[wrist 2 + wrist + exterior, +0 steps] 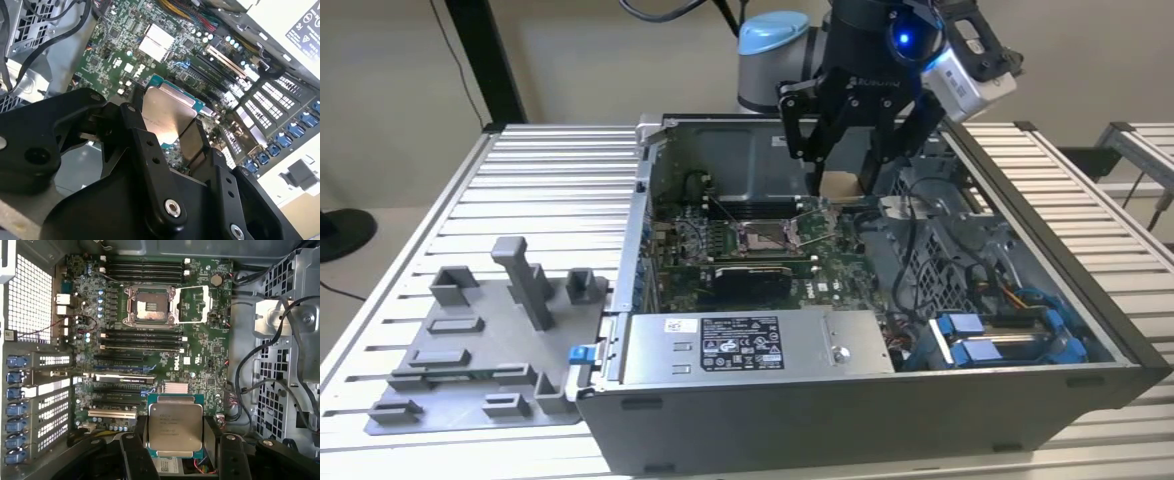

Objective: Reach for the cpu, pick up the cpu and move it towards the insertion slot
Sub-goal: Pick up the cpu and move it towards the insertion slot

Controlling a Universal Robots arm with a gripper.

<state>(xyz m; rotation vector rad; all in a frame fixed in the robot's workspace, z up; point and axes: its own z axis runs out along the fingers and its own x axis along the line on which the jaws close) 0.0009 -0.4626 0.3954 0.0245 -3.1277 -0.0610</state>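
**A:** ok so where are we at? Looks to us like the pickup part is done. The gripper (175, 440) has its jaws closed on the cpu (175, 426), pinching it by two opposite edges, and the chip is up in the air over the motherboard (200, 365).

**B:** yeah, same read here. In the second wrist view we can see the cpu (167, 116) hanging between the black fingers (150, 150) with its flat metal face showing. What's left, we'd say, is closing the gap to the insertion slot (150, 305), which sits open and well apart from the chip, lever side up.

**A:** agreed. In the exterior view the gripper (843, 180) hovers over the far side of the open computer case (1067, 330), and the insertion slot (761, 237) is just nearer than it and a bit toward the exterior view's left.

**B:** as for the room: the case lies on a slatted metal table (547, 170), with a grey fixture tray (467, 340) on the exterior view's left and a plain pale wall (614, 50) behind.
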